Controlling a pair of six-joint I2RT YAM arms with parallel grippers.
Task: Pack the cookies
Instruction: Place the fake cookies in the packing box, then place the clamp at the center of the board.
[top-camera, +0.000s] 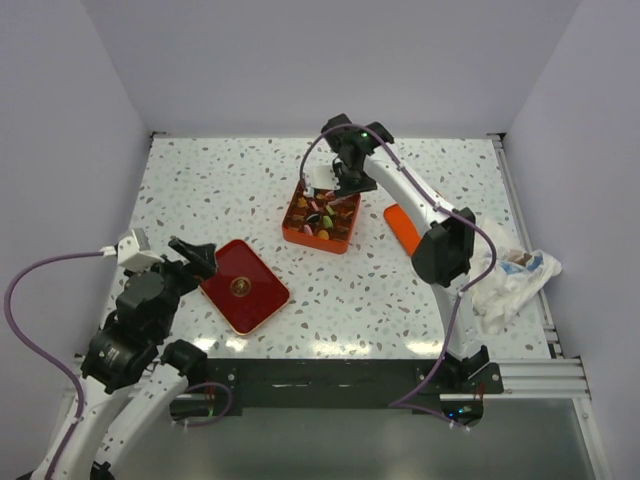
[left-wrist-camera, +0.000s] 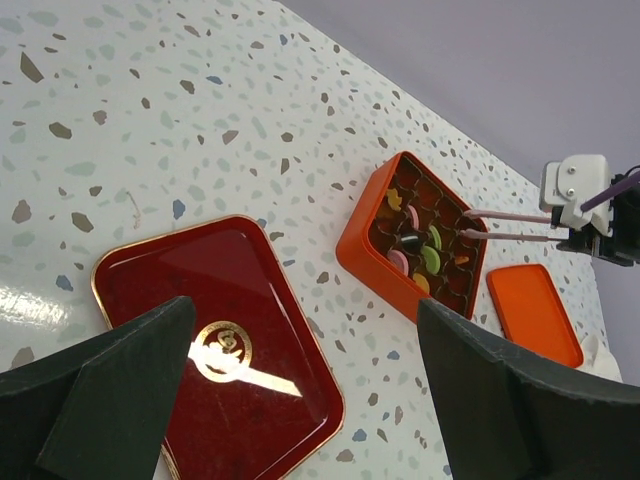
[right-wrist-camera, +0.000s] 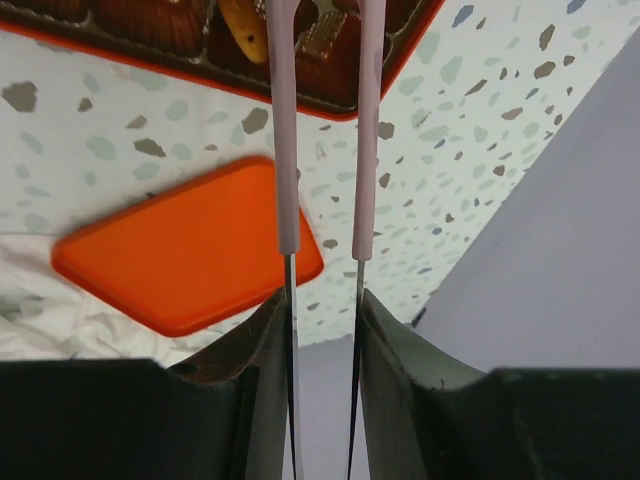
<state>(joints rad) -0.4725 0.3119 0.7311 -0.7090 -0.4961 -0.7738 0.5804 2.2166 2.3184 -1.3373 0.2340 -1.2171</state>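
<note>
1. Right gripper (right-wrist-camera: 322, 320): clamped on tweezers (right-wrist-camera: 285, 150), prongs parted, tips over orange box (top-camera: 300, 232) far edge.
2. Cookies (left-wrist-camera: 430, 260): in box compartments, table (top-camera: 200, 180) centre, beneath tips.
3. Left gripper (left-wrist-camera: 305, 330): wide open, well apart, near-left.

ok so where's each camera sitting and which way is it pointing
Top external: high behind the bases, looking down on the speckled table; left arm and right arm show.
Left wrist: above the glossy red tray, facing the orange compartment box; open left gripper frames it.
Right wrist: looks along pink-tipped metal tweezers in the right gripper, over the flat orange lid.
Shared: both wrist views show the orange box and lid.
</note>
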